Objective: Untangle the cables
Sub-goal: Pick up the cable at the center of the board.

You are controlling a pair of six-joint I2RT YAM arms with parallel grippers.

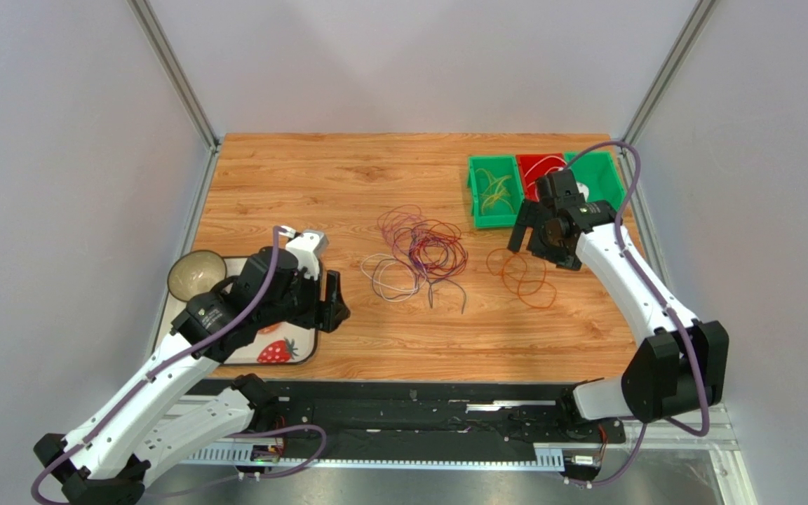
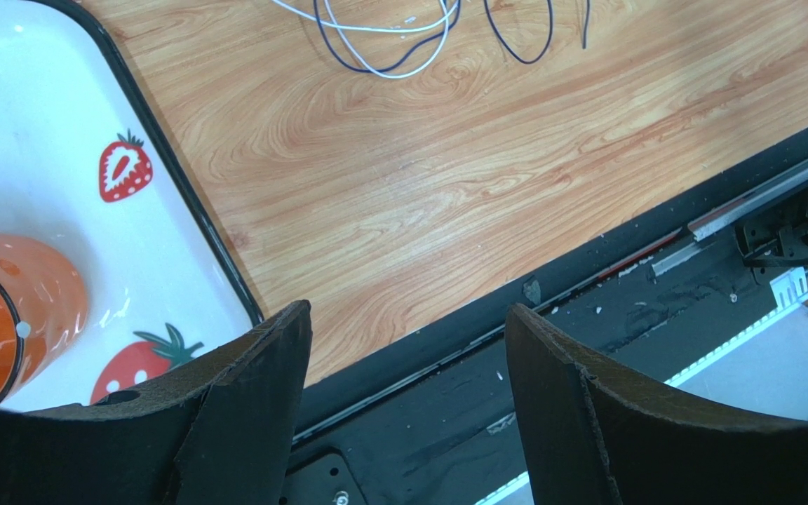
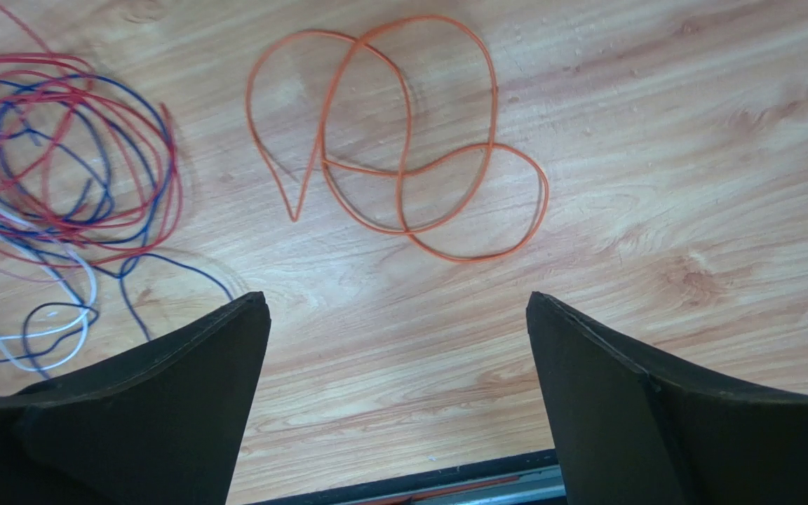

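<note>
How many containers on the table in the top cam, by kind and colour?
green bins: 2
red bin: 1
bowl: 1
strawberry-print tray: 1
total: 5

The main tangle of cables [image 1: 422,250] is lying flat around the middle of the wooden table [image 1: 303,179], a loose mess of red, purple and dark blue loops all crossing each other. A white loop [image 1: 385,276] pokes out on its left side, overlapping the dark ones. The orange cable [image 3: 398,158] lies apart on the right, flopped into a few loops crossing itself. Some yellow cables [image 1: 497,192] sit bunched in a green bin [image 1: 495,221] further back.
</note>
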